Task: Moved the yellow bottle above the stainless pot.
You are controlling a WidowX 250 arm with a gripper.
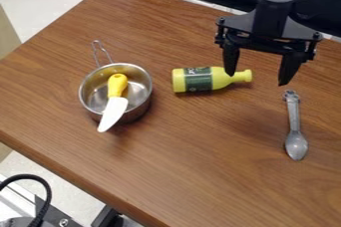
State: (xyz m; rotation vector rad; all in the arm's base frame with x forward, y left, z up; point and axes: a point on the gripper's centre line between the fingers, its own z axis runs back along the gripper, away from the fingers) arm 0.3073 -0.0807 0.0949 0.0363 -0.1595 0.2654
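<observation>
Over the right half of the counter (166,171), as I see it through my camera, the tool (258,77) hangs with its two fingers spread wide, gripping nothing. One fingertip overlaps the neck of the yellow bottle (220,77) in my view; whether they touch, I can't tell. The bottle lies on its side on the wood, neck pointing right and base toward the stainless pot (142,101), with bare counter between the two. Around its body I see a dark green label (198,79) carrying pale lettering and smaller marks, too small for me to make out.

The pot stands upright at the left, its wire handle (101,53) pointing up and left in my view. A toy knife (116,91) rests in it, yellow handle inside and white blade leaning out over the near rim. On the bottle's other side, near the right edge, I have a grey spoon (295,126) lying with its bowl toward me and its patterned handle end toward the tool.
</observation>
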